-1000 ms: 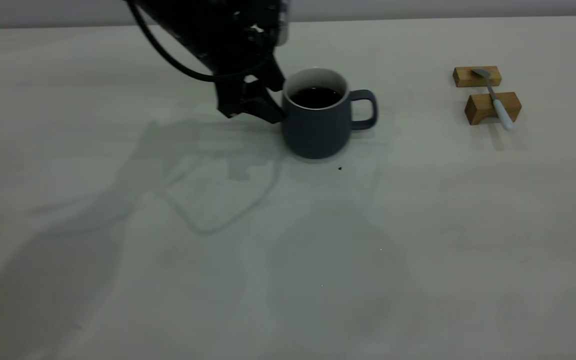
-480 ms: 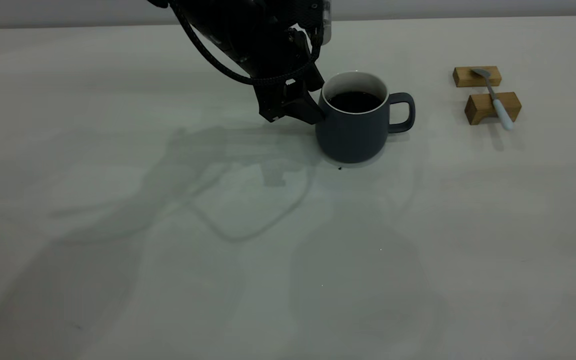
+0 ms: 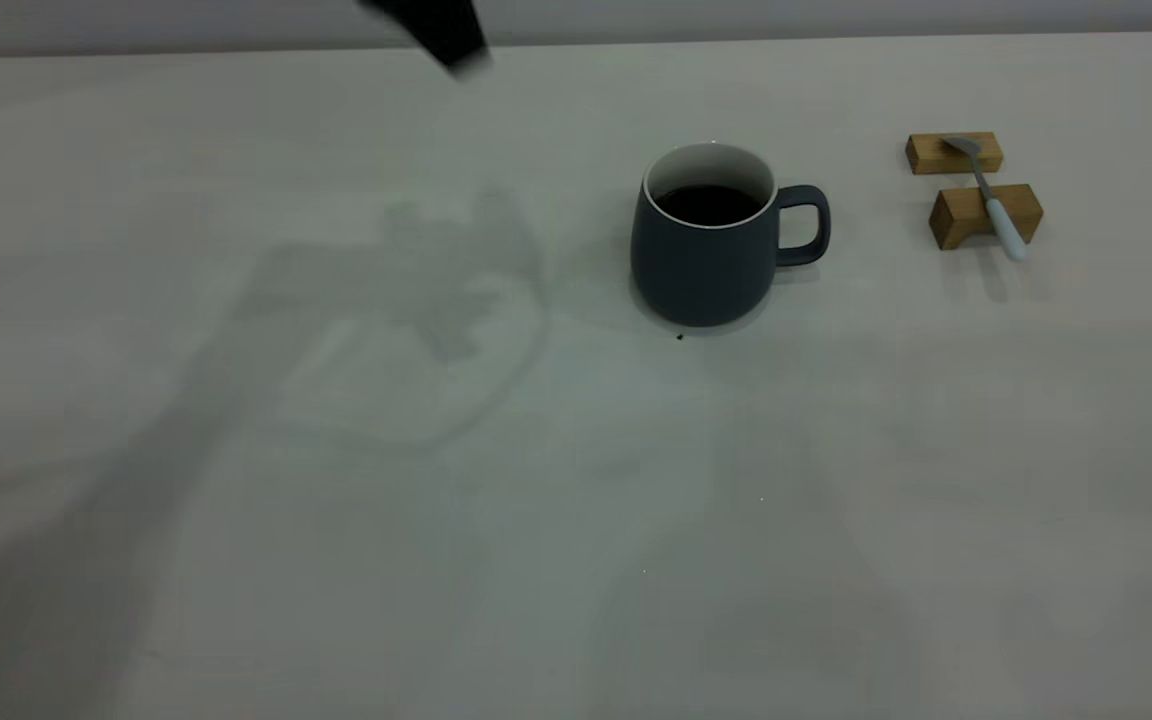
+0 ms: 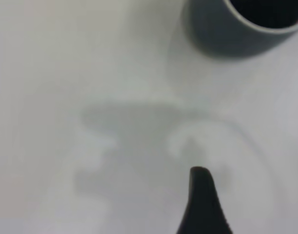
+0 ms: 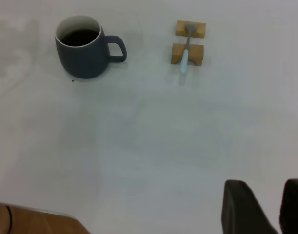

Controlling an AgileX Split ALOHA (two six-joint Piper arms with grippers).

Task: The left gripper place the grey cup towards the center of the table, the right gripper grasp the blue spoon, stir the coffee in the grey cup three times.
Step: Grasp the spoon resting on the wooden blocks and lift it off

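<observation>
The grey cup (image 3: 704,262) stands upright on the table (image 3: 576,520), a little right of centre, with its handle pointing right. Dark coffee (image 3: 707,203) fills it below the white rim. My left gripper (image 3: 439,38) hangs high at the back left, well clear of the cup, holding nothing. In its wrist view only one finger (image 4: 202,202) shows, with the cup (image 4: 236,29) ahead. The blue spoon (image 3: 996,205) lies across two wooden blocks at the far right. My right gripper (image 5: 273,195) is far from both, its fingers close together and empty.
Two small wooden blocks (image 3: 953,152) (image 3: 966,215) carry the spoon. A tiny dark speck (image 3: 679,337) lies just in front of the cup. A brown edge (image 5: 31,222) shows at a corner of the right wrist view.
The left gripper pushed the cup to the right, then rose away to the back left. The cup now stands alone. The spoon has not moved.
</observation>
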